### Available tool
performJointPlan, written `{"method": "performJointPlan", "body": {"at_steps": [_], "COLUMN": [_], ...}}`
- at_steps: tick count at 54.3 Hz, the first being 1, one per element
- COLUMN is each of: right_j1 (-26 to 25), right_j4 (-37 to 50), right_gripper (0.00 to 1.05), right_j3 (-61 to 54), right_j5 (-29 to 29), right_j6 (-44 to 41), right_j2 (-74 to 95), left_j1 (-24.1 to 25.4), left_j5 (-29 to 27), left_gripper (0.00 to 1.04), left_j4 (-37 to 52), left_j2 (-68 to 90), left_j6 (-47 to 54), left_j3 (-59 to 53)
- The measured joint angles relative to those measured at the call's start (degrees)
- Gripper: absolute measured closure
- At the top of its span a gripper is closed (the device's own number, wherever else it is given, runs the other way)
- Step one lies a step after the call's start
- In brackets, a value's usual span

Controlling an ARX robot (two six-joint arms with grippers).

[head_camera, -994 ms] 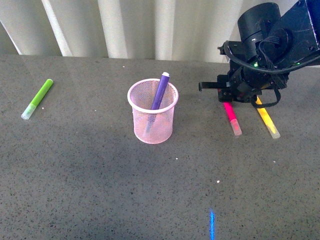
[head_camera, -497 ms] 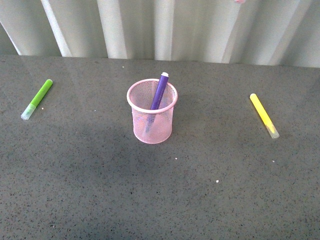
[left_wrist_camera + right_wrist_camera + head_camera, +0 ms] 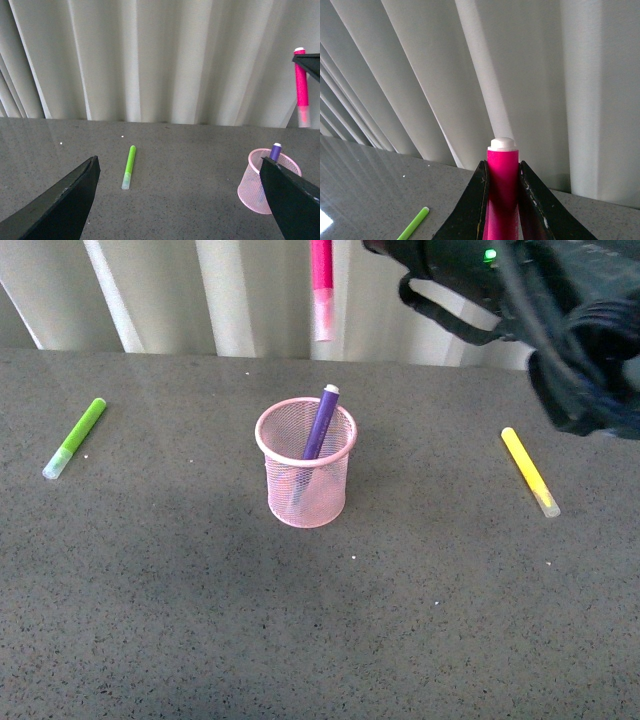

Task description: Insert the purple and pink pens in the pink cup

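The grey bench point(image 3: 200, 620) fills most of the front view. The right arm point(image 3: 560, 320) is largely cut off by the frame. The right jaws are clamped on the pink pen point(image 3: 322, 285), which is upright, well above the pink cup point(image 3: 306, 465), its top out of view. The left jaws gape wide, empty. The purple pen point(image 3: 320, 420) leans inside the cup, its lower half dim behind the mesh.

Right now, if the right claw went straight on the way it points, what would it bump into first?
Probably the curtain, though depth is unclear. The right claw, gripping the pink pen, sits high above the table and faces the curtain with nothing between.
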Motion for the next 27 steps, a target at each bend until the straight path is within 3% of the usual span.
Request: {"method": "performJointPlan", "body": {"at_steps": [13,27], "right_j1": [3.23,4.85], "right_j4": [-3.54,-1.42], "right_gripper": [0.93,0.93], "right_j3": [6.21,5.86], "right_j5": [4.70,5.16], "right_j6": [-0.22,-0.35], "right_j2": [7.30,11.85], "left_j1": [-0.02,-0.02], "left_j5": [0.00,0.00], "left_gripper": [0.07,0.07], "left_j4": [0.00,0.00], "left_j2": [0.00,0.00], "left_j6": [0.00,0.00], "left_j3": [0.00,0.00]}}
